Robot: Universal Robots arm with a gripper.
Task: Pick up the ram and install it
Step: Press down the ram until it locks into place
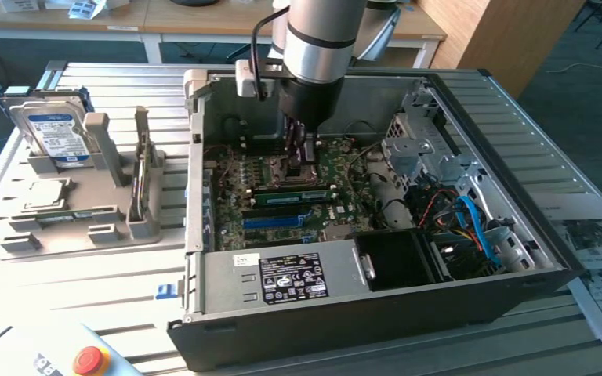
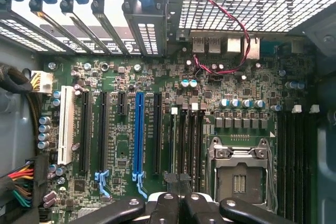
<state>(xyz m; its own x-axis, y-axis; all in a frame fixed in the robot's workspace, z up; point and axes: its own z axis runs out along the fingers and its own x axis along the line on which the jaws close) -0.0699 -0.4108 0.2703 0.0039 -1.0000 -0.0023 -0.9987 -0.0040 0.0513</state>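
Open computer case (image 1: 385, 313) sits on the slatted tabletop (image 1: 71, 266), side panel off, motherboard (image 1: 280, 196) exposed. Arm reaches down into the case; tool (image 1: 303, 160) is low over the board beside the empty processor socket, jaws closed, a ram (image 1: 295, 196) stick lying in the slots just near it. Grey fixture tray (image 1: 123, 227) at the exterior view's left holds a hard drive (image 1: 56, 137) upright and a processor chip (image 1: 45, 194). Red button (image 1: 90, 360) near edge; printed sheets (image 1: 599, 258) right.
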